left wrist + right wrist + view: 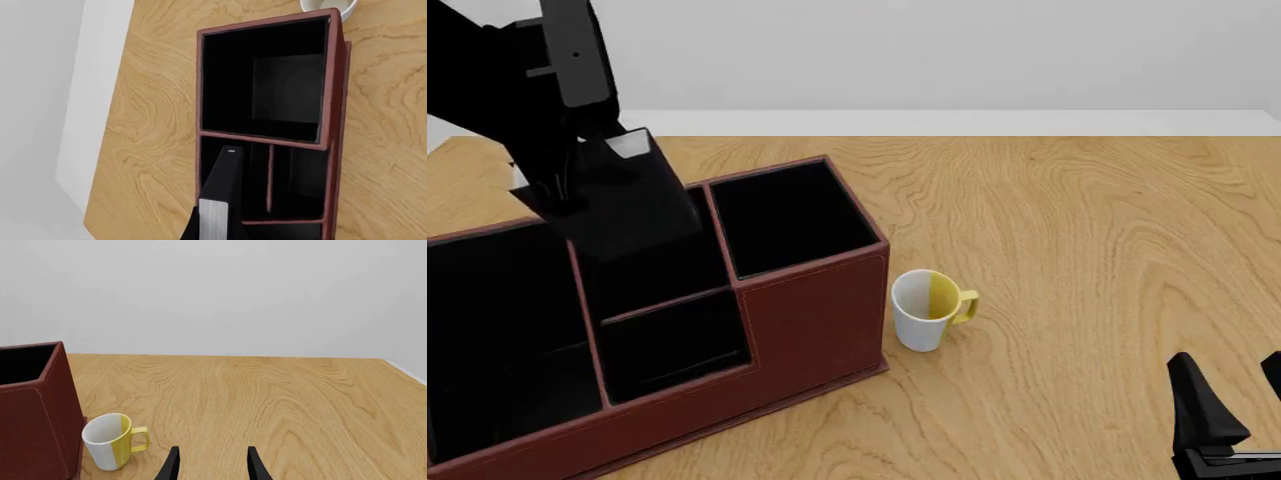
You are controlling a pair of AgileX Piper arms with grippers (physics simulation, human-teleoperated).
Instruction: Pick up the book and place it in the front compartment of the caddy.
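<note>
The jaws of the left gripper (567,185) are clenched on the book (627,205), and the jaws of the right gripper (211,465) stand released with nothing between them, low over the worktop (1068,240) and well apart from the caddy (814,330). The book hangs above the caddy, tilted, with its lower edge pointing down toward the middle cells. In the left wrist view its white-grey page edge is near the camera and its far corner lies over the opening of a cell beside a thin divider. I judge that it is held on edge like this because a thin flat book can slide between the walls only when it goes in narrow side first. The front compartment (647,265) is partly hidden behind the book in the front view, so I cannot tell if the book already enters it. The mug (928,310) stands upright just beside the caddy's outer wall, away from the work.
</note>
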